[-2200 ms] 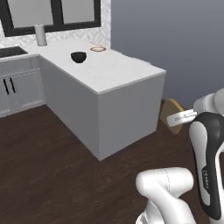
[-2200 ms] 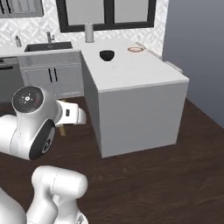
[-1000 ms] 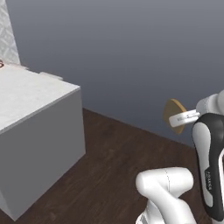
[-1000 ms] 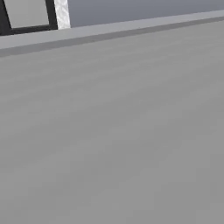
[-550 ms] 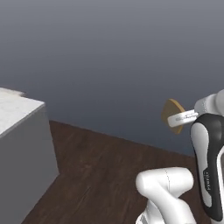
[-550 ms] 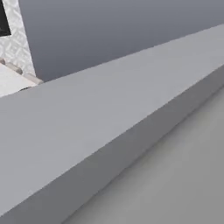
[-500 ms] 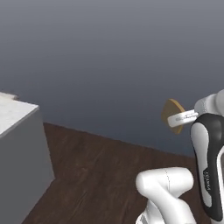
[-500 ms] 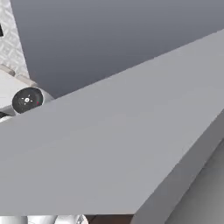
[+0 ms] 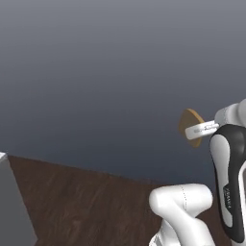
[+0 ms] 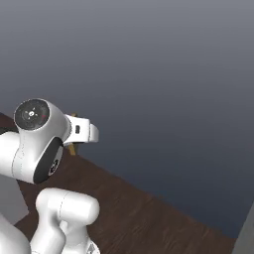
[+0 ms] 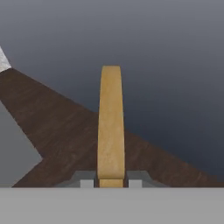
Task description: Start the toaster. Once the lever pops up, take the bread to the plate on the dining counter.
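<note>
1. Bread (image 11: 110, 122) sits edge-on between the gripper (image 11: 111, 180) fingers, which are closed tight on its lower end; you have it clamped there so it rides out ahead of the hand.
2. From the left base view you see the slice (image 9: 190, 126) held high, well above the dark wood floor (image 9: 91, 204), probably to clear counter edges.
3. You have yet to bring the plate into sight; a grey cabinet corner (image 9: 13, 206) sits at lower left.
</note>
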Robot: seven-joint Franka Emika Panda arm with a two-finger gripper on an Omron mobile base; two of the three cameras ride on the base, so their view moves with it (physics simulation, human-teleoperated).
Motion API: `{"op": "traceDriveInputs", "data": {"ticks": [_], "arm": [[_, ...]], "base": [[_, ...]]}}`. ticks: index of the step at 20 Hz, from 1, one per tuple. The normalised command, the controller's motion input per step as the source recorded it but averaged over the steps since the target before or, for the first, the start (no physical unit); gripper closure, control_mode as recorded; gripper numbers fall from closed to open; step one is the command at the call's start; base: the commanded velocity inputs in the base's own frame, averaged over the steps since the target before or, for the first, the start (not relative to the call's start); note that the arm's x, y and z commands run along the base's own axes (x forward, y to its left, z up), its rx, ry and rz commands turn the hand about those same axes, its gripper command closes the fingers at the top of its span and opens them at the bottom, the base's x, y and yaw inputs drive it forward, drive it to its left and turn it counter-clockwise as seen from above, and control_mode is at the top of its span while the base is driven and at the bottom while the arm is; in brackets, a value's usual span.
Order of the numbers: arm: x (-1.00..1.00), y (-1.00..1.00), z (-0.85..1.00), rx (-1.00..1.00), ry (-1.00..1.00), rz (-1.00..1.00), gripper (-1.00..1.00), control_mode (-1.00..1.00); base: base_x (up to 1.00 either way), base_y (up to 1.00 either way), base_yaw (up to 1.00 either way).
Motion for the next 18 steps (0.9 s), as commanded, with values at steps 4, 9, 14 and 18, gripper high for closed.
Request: {"op": "traceDriveInputs", "data": {"ticks": [4,9,14,18], "arm": [[0.0,0.0,0.0,0.0,0.0,0.0,1.0,1.0],[0.0,0.0,0.0,0.0,0.0,0.0,1.0,1.0],[0.0,0.0,0.0,0.0,0.0,0.0,1.0,1.0],[0.0,0.0,0.0,0.0,0.0,0.0,1.0,1.0]], "base": [[1.0,0.03,0.12],[1.0,0.0,0.55],[1.0,0.0,0.61],[1.0,0.0,0.51]]}}
